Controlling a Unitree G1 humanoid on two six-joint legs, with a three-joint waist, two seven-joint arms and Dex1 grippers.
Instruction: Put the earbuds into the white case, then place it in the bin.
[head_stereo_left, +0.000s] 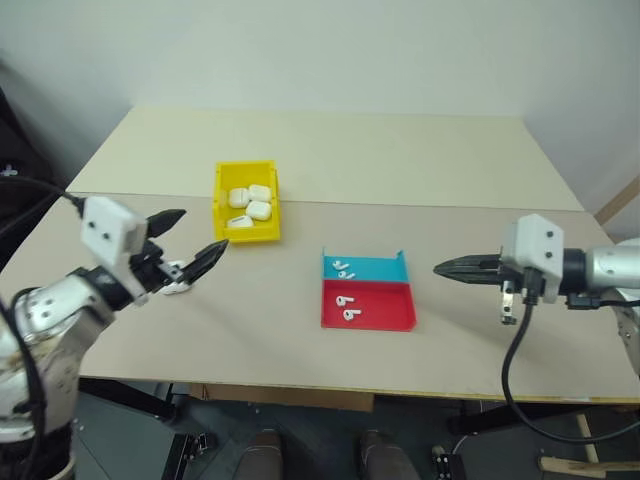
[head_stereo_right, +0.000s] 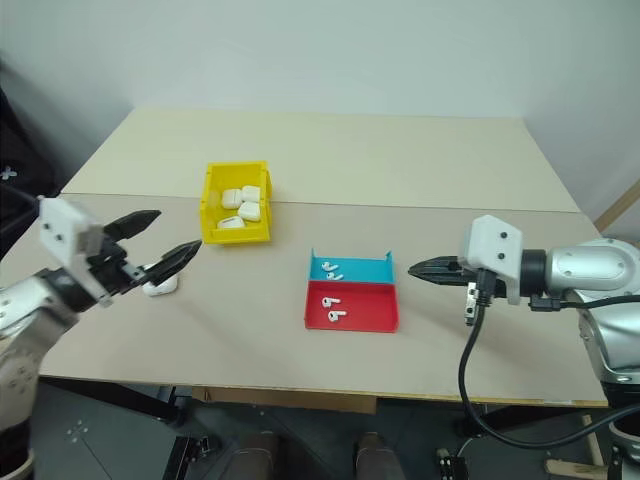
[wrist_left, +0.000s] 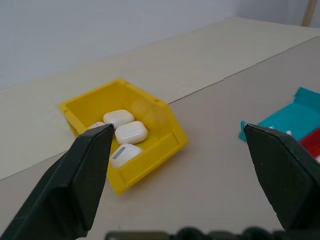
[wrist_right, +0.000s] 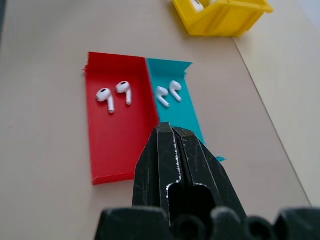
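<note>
The left gripper (head_stereo_right: 158, 243) hovers over the table (head_stereo_left: 300, 340) with its jaws wide apart and nothing between them. A white case (head_stereo_right: 160, 284) lies on the table just below and behind its fingertips, apparently not touched. The right gripper (head_stereo_left: 440, 268) is pressed shut, empty. Ahead of it, four earbuds (wrist_right: 114, 93) lie in the red-and-blue tray (wrist_right: 117, 145). Farther back, the bin (head_stereo_left: 247, 232) holds several cases.
</note>
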